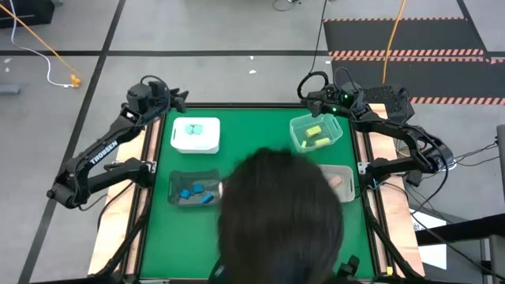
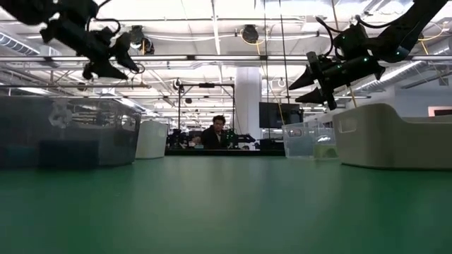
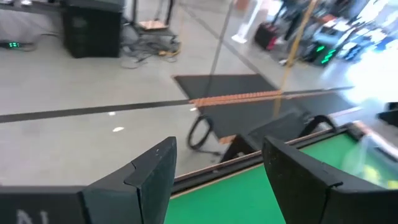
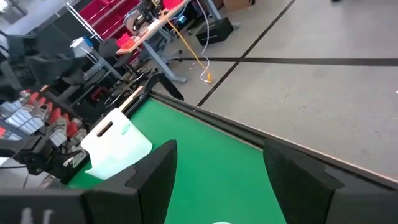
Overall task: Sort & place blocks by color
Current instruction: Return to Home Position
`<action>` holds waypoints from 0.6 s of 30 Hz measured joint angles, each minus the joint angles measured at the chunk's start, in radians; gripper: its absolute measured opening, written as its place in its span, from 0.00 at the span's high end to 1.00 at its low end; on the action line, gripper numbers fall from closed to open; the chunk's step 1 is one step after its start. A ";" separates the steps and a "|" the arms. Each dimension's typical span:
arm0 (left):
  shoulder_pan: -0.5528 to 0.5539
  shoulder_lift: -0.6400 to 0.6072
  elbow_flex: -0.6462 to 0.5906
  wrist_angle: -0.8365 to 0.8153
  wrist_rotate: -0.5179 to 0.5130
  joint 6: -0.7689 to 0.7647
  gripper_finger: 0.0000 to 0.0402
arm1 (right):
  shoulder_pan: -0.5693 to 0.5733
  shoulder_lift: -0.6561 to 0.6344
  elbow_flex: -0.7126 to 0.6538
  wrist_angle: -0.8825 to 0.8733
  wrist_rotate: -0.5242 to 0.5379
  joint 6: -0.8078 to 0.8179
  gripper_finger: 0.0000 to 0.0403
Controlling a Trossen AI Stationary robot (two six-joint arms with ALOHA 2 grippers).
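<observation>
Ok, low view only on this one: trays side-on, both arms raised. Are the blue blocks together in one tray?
Observer: Yes. From above, the blue blocks lie together in the dark tray, on the left arm's side.
Operator: And is either gripper carrying anything?
Observer: No. The wrist views show the left gripper and the right gripper both open with nothing between the fingers, each looking out over the table's far edge.
</observation>
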 joint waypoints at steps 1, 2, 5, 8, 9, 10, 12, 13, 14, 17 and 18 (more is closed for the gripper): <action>0.000 0.000 -0.029 0.048 0.018 -0.014 0.41 | -0.001 0.000 0.000 0.005 -0.008 -0.004 0.43; 0.000 0.000 -0.057 0.094 0.037 -0.029 0.41 | -0.001 0.000 0.000 0.011 -0.028 -0.013 0.43; -0.007 0.000 -0.128 0.209 0.114 -0.059 0.41 | -0.001 -0.007 0.000 0.013 -0.107 -0.038 0.43; -0.025 0.000 -0.182 0.302 0.184 -0.056 0.41 | 0.000 -0.019 0.000 0.013 -0.176 -0.066 0.43; -0.033 0.000 -0.197 0.324 0.202 -0.047 0.41 | 0.000 -0.023 0.000 0.012 -0.194 -0.080 0.43; -0.039 0.000 -0.211 0.342 0.218 -0.035 0.41 | 0.000 -0.026 0.000 0.012 -0.210 -0.097 0.43; -0.054 0.000 -0.241 0.382 0.230 -0.017 0.41 | 0.001 -0.029 0.000 0.013 -0.231 -0.143 0.43; -0.061 0.000 -0.254 0.397 0.233 -0.007 0.41 | 0.001 -0.029 0.000 0.013 -0.231 -0.169 0.43; -0.067 0.000 -0.265 0.407 0.239 0.001 0.41 | 0.001 -0.029 0.000 0.012 -0.231 -0.198 0.43; -0.087 0.000 -0.304 0.459 0.280 -0.003 0.41 | 0.001 -0.029 0.000 0.012 -0.229 -0.285 0.43; -0.095 0.000 -0.321 0.484 0.299 -0.008 0.41 | 0.001 -0.029 0.000 0.012 -0.229 -0.308 0.43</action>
